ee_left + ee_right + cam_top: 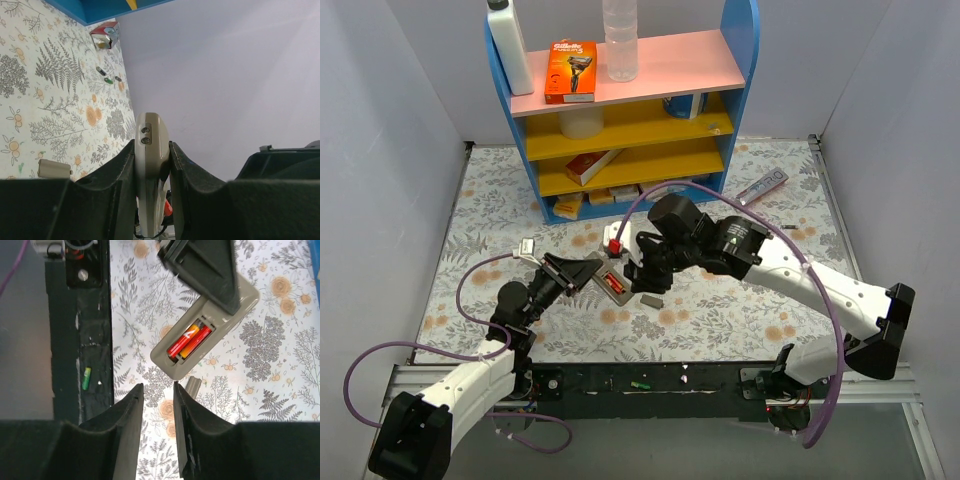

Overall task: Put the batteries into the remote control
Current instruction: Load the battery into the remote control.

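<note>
Diagonally, remote control [167,362] back-up, batteries [189,340] lengthwise

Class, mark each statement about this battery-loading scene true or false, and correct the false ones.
1. The slim grey-backed remote control has an open bay holding two red-orange batteries. True.
2. The left gripper is empty. False: it clamps the remote control edge-on.
3. The right gripper grips a battery. False: its fingers stand apart with nothing between them.
4. A small green battery lies on the black base rail. True.
5. The small grey rectangular cover piece closes the bay. False: it lies loose on the floral table beside the remote control.
</note>
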